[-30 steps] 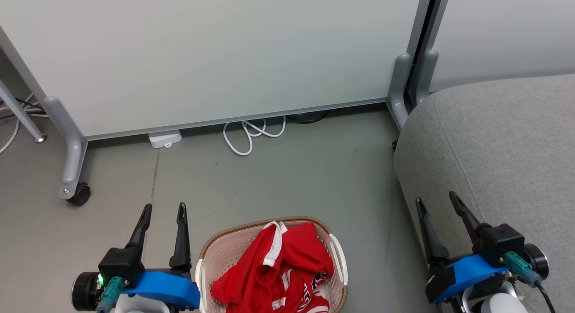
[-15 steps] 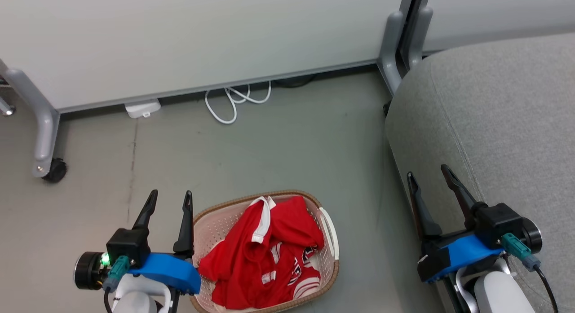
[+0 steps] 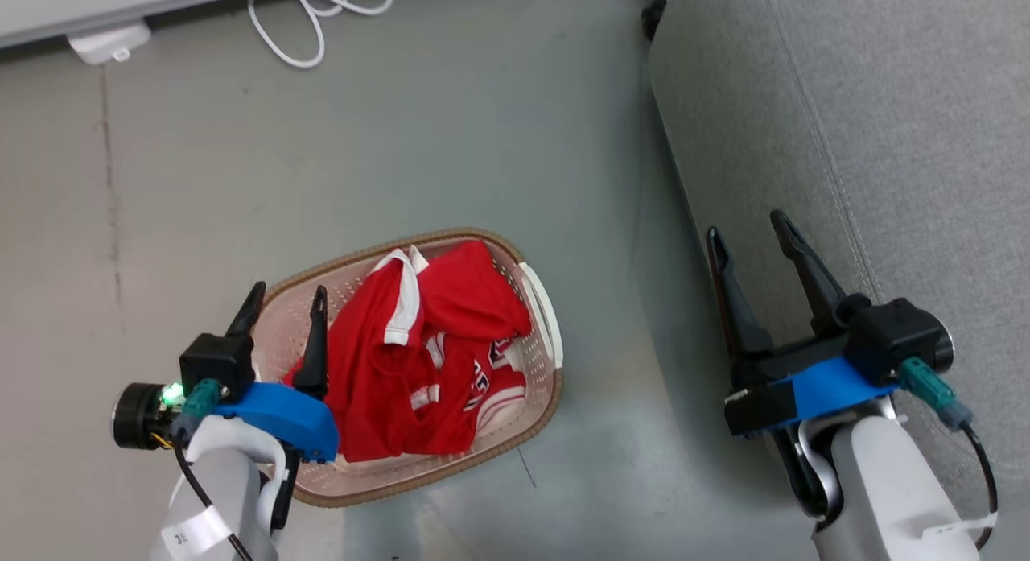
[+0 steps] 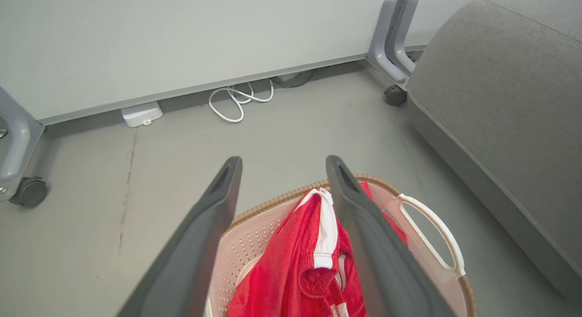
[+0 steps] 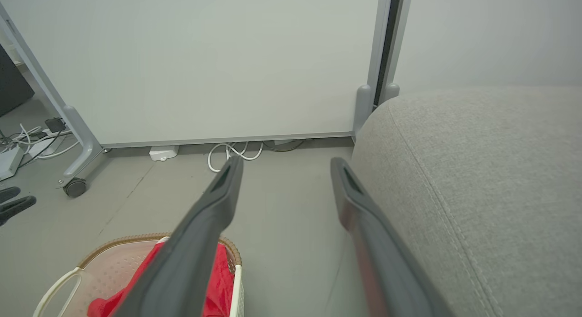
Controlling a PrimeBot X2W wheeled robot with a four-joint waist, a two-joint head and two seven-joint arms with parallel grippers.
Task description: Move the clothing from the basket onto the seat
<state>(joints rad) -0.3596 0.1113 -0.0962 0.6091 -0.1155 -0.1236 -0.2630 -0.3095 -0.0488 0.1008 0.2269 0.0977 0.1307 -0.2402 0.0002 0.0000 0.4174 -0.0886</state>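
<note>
Clothing (image 3: 378,384) lettering folded, unreadable; seat (image 3: 885,102) cropped

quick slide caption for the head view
Open left gripper at the rim of the basket, red clothing inside; open right gripper by the grey seat, nothing held.

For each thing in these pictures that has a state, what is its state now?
clothing: crumpled inside the basket, not gripped.
basket: upright on the floor, holding the clothing.
seat: no clothing on its visible part.
left gripper: open, empty, over the basket's edge.
right gripper: open, empty, near the seat's front.
</note>
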